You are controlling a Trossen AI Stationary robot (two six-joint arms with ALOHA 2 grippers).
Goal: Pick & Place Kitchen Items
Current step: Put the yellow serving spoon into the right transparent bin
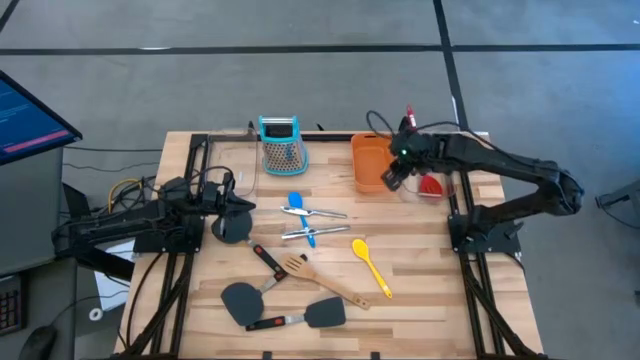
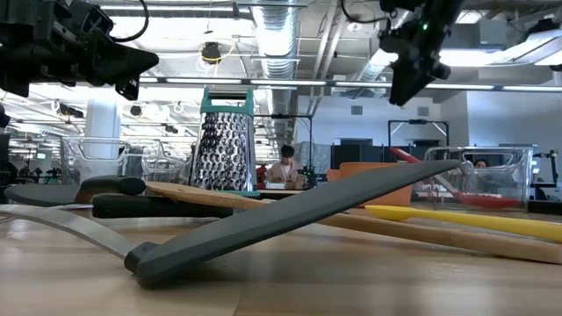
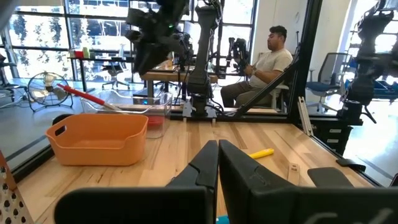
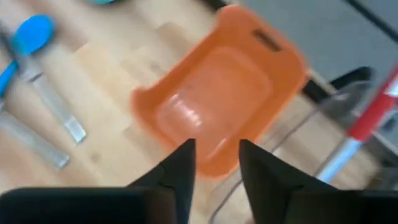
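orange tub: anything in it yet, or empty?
Empty. The orange tub shows a bare floor in the right wrist view; the red spoon sits in the clear container beside it.

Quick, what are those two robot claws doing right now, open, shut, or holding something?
Left gripper: shut, holding nothing, hovering at the table's left side.
Right gripper: open, empty, above the orange rectangular plastic tub.

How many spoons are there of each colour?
Blue spoon: 1
Yellow spoon: 1
Red spoon: 1, lying in the clear bin
Total: 3 spoons
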